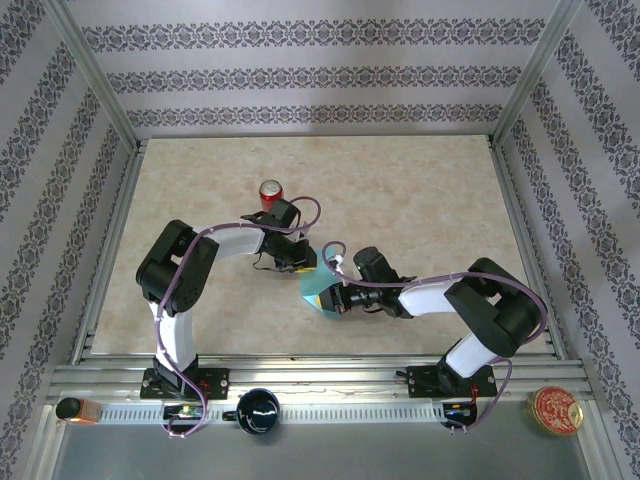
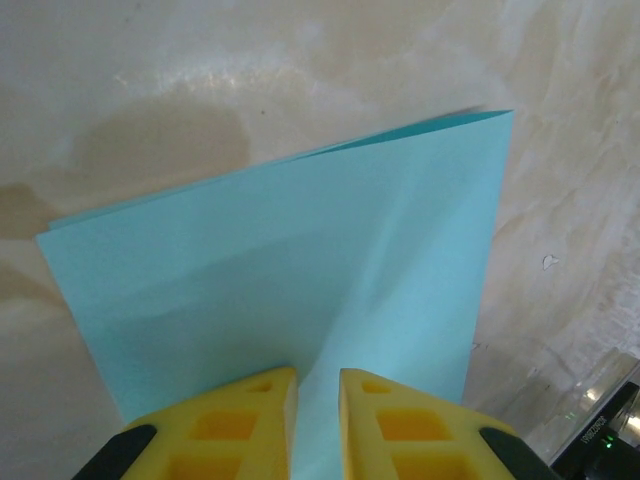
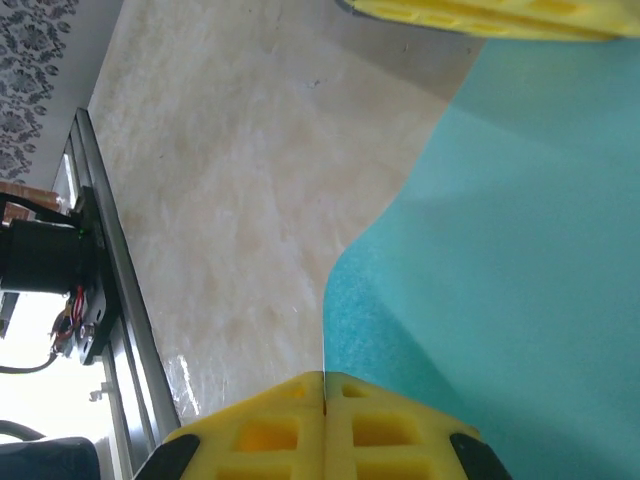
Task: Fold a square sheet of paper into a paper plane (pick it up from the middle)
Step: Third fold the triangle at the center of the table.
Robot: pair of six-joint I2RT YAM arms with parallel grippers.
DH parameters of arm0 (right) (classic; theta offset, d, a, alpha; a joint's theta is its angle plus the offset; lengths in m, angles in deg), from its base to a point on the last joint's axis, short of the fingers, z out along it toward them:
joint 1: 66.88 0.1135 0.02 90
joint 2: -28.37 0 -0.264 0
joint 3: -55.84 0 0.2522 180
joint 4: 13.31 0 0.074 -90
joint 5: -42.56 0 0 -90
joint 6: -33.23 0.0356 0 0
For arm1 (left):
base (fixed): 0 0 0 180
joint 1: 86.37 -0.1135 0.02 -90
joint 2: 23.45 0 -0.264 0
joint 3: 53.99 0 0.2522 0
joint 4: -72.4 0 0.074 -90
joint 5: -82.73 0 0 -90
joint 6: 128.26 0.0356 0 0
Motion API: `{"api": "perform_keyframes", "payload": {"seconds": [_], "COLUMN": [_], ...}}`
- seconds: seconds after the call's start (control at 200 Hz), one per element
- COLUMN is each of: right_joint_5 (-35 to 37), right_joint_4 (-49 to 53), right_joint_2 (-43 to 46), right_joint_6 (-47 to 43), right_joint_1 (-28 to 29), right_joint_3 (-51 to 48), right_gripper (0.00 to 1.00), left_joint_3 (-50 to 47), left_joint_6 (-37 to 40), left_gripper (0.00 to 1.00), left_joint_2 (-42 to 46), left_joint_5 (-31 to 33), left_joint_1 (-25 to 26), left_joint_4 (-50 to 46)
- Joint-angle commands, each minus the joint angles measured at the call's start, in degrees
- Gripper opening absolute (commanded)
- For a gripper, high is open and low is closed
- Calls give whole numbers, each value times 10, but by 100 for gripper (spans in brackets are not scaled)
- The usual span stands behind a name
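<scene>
Marble-look counter [image 1: 420, 200], patterned walls. Sheet [image 2: 300, 270] looks folded in half once, with two layers showing at its far edge. Early stage, I'd say: nose folds and wings all left. Sheet sits mid-counter between both tools. It runs forward from left tool [image 2: 318, 380], which has a narrow gap with paper in it; can't tell if it's pinched. Right tool [image 3: 323, 385] is closed on the sheet's edge, and the sheet spreads up and right of its tips.

Lab test cell, aluminium frame [image 1: 92, 70], wallpapered walls [image 1: 320, 80]
</scene>
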State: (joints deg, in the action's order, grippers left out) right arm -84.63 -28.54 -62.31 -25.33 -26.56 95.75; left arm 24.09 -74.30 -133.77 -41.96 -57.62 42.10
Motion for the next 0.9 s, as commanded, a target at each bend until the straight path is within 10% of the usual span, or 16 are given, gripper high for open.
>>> {"api": "perform_keyframes", "payload": {"seconds": [0.0, 0.894], "right_joint_5": [-8, 45], "right_joint_4": [-5, 55], "right_joint_2": [4, -10], "right_joint_6": [14, 23], "right_joint_1": [-11, -47], "right_joint_3": [9, 33], "right_gripper": [0, 0], "left_joint_3": [-16, -19], "left_joint_6": [20, 12], "left_gripper": [19, 19], "left_joint_2": [-10, 6], "left_joint_5": [16, 10], "left_joint_1": [-2, -2], "left_joint_4": [-31, -21]}}
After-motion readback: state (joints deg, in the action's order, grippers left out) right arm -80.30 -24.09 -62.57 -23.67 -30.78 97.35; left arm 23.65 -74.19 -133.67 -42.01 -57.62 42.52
